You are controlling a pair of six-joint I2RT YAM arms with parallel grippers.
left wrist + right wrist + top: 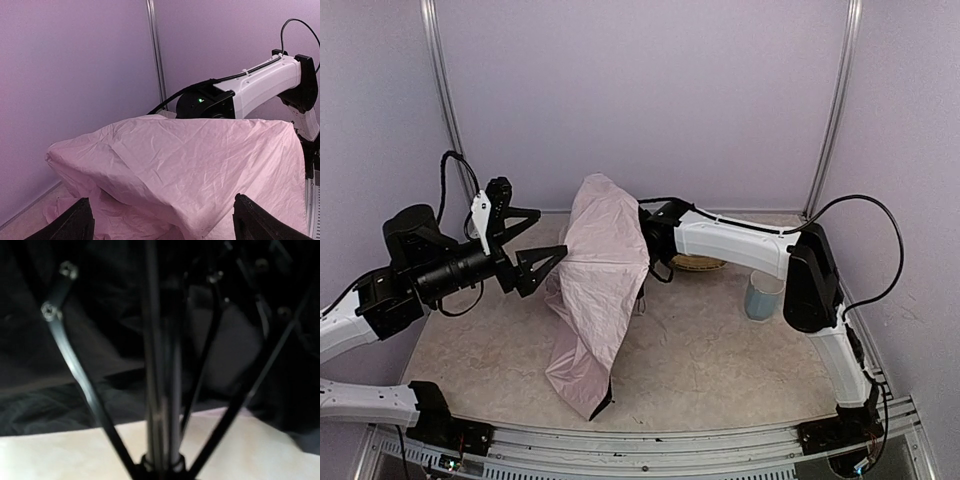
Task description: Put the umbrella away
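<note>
Left of the canopy, the left gripper [548,235] hangs above the table with its black jaws spread wide, aimed at the fabric but apart from it; in its wrist view the two fingertips [75,225] frame the cloth's crumpled side. The folding umbrella of shiny pale-pink fabric [600,270] stands mid-table, half collapsed. Its top is draped over the end of the white right arm [730,238], and its lower edge trails toward the near rail, where a corner of black lining shows. The right gripper is buried under the canopy. Its wrist view shows only the thin black shaft [160,365] and ribs rising from bottom centre, so I cannot tell how its jaws stand. Bare beige tabletop [720,370] lies near-right and near-left of the fabric. A woven yellow tray [698,263] peeks out behind the right arm, and a pale blue cup [763,295] stands near the right edge.
</note>
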